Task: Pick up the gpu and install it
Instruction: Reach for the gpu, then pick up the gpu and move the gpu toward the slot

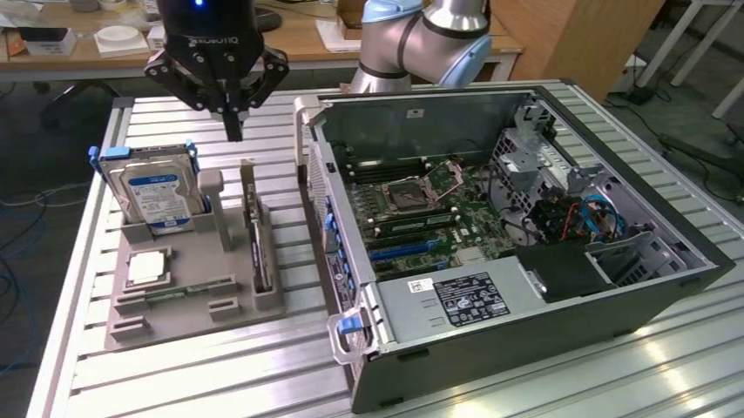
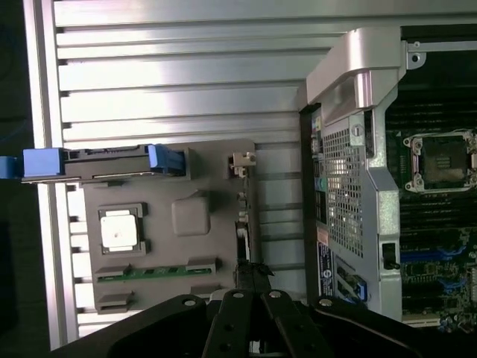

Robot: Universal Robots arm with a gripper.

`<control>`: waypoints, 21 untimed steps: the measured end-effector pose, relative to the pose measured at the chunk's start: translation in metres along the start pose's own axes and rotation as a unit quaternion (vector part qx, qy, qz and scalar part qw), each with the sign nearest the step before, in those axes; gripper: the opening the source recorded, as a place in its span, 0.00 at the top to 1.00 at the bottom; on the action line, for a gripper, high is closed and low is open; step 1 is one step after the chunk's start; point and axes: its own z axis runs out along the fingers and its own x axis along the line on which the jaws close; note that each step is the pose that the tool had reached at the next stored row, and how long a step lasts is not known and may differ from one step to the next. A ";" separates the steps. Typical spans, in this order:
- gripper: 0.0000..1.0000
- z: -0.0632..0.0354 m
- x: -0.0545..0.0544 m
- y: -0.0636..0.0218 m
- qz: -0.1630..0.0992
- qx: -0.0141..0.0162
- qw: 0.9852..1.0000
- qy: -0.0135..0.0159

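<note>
Standing by the exterior view, I see the arm's black fingers [image 1: 235, 122] pinched together and holding nothing, hanging above one end of a grey moulded plastic tray [image 1: 221, 252] on the ribbed aluminium worktop [image 1: 558, 374]. Below the fingers and a touch toward the case side, the gpu [image 1: 258, 248], a thin dark circuit card, stands on edge in its tray slot, untouched. On the fingers' other side, a silver hard drive with a blue-and-white label [image 1: 157, 200] stands upright in blue brackets. In front of it on the tray lie a square silver processor chip [image 1: 148, 268] and a narrow green memory stick [image 1: 174, 292]. The open black-and-grey computer case [image 1: 511, 261] lies just beside the tray, its green motherboard [image 1: 430, 218] bare. In the wrist view, the closed fingers [image 2: 252, 282] line up with the gpu [image 2: 242, 224], a narrow slab running away from their tips. The tray [image 2: 149, 194], hard drive [image 2: 97, 162], processor chip [image 2: 119, 229] and memory stick [image 2: 153, 272] lie to one side of the fingers, the case [image 2: 358, 186] to the other.
</note>
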 end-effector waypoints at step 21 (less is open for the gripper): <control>0.71 0.0000 0.003 -0.0002 0.000 0.000 1.000 0.000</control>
